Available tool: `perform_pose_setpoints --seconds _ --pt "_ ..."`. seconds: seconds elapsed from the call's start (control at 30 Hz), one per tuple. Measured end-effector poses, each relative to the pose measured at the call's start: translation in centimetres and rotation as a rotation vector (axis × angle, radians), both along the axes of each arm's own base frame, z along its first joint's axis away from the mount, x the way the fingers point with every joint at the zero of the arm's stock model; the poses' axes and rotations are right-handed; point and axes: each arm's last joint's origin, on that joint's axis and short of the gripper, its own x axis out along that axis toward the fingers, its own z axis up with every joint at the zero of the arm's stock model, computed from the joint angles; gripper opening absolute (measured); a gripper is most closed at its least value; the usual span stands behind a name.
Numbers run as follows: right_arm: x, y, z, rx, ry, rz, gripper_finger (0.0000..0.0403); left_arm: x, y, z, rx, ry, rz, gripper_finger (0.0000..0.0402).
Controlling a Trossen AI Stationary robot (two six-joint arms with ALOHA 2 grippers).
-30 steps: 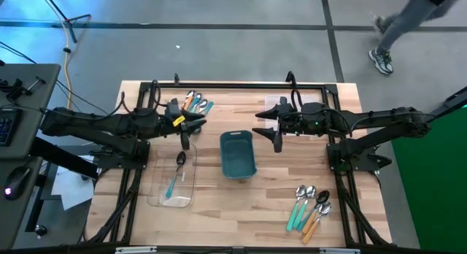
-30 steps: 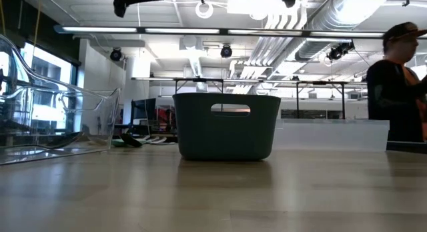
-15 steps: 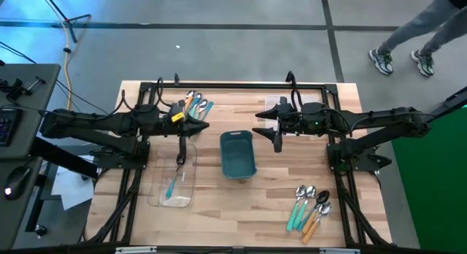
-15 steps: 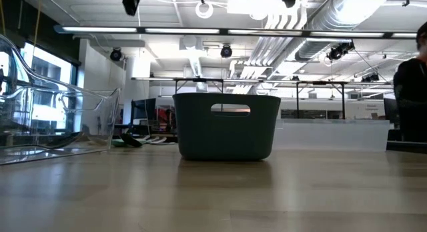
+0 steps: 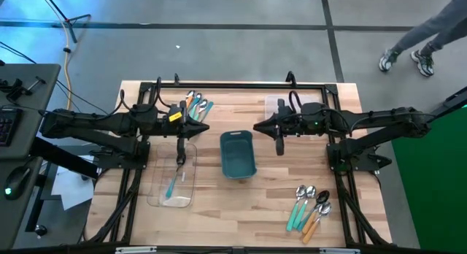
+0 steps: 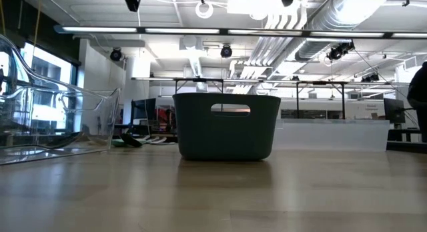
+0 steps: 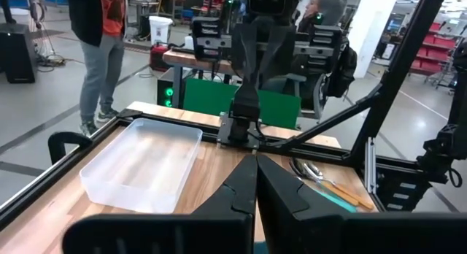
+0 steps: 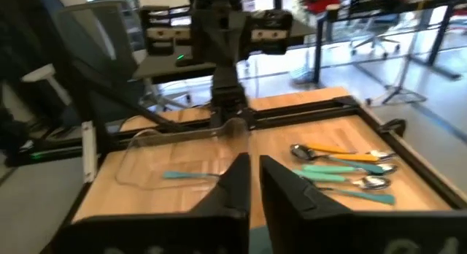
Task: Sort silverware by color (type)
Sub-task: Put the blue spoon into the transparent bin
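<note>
The left tool [image 5: 201, 125], clenched and empty, hovers beside the far-left cluster of about six spoons [image 5: 195, 102], which lie just beyond it, handles angled. The right tool [image 5: 278, 143], also clenched and empty, hangs right of the teal bin [image 5: 238, 155]. Four or five spoons [image 5: 309, 207] lie near right; one teal spoon [image 5: 175, 177] lies lengthwise in the clear tray [image 5: 162, 198].

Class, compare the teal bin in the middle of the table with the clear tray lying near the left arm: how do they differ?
The teal bin is opaque; the clear tray is see-through. In the high view the teal bin looks empty, whereas the clear tray holds a teal-handled spoon. The teal bin sits at the table's centre between the arms; the clear tray lies towards the left arm's side. Both are rectangular, open-topped and rest on the wooden table.
</note>
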Motion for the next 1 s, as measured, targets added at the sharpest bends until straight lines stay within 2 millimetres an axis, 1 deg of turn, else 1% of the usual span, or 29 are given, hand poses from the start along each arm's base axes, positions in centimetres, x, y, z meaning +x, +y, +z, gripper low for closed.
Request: perform_pose_setpoints --seconds 0.1,0.23,0.5,0.6,0.73,1.0 --pt "-0.01 -0.02 -0.01 0.015 0.001 0.009 0.0021 0.00 0.00 0.00 -0.020 -0.001 0.002 0.0000" --pt "-0.01 -0.01 0.02 0.003 -0.001 0.018 0.0003 0.00 0.00 0.00 -0.019 -0.001 0.003 0.0000" --pt "-0.01 -0.05 0.02 0.004 -0.001 0.024 0.0001 0.00 0.01 -0.01 -0.007 0.001 0.004 0.0002" --pt "-0.01 -0.05 0.02 0.003 -0.001 0.024 0.0001 -0.02 0.12 -0.04 0.020 0.005 0.042 0.0008" --pt "-0.01 -0.05 0.02 0.004 -0.001 0.025 0.0000 -0.05 0.25 -0.24 0.026 0.028 0.086 0.0040" --pt "-0.01 -0.05 0.02 0.004 -0.001 0.026 0.0000 -0.08 0.26 -0.43 -0.013 0.042 0.090 0.0149"
